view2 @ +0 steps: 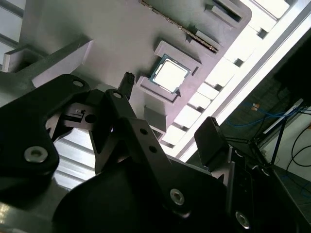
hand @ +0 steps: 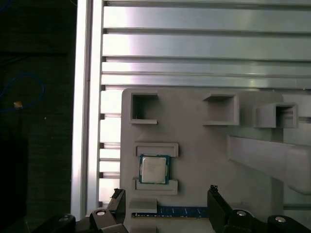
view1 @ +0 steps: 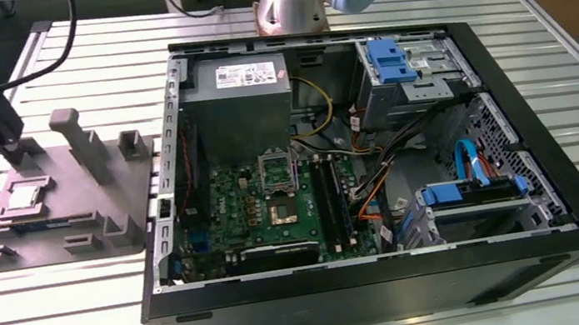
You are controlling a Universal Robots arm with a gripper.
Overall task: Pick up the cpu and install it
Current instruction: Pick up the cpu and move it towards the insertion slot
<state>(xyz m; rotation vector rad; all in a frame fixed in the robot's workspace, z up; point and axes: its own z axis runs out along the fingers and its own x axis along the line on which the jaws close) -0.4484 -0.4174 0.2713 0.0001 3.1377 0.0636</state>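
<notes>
**Open hand poised over the fixture, cpu in its pocket**

The arm's base (view1: pixel 289 7) stands at the far edge of the slatted aluminium desk (view1: pixel 63 310), behind the open computer case (view1: pixel 396 291). The hand (view1: pixel 14 157) hangs at the exterior view's left, fingers pointing down over the far part of a grey fixture plate (view1: pixel 125 192). In both wrist views the hand (hand: pixel 165 194) (view2: pixel 169 104) is spread wide and grips nothing. Its two dark fingers (hand: pixel 213 194) stand well apart above the plate.

The cpu (view1: pixel 25 196) lies flat in a shallow pocket of the fixture, on the plate's side away from the case and just nearer than the hand. Seen from the wrist, the cpu (hand: pixel 154 169) (view2: pixel 170 76) is a small square with a pale silvery top and a thin darker rim. It sits between two raised grey brackets, and neither finger touches it. A blue circuit-board strip (hand: pixel 180 211) lies just beside its pocket. Inside the case, the motherboard's socket (view1: pixel 283 210) lies with its metal frame hinged up.
</notes>
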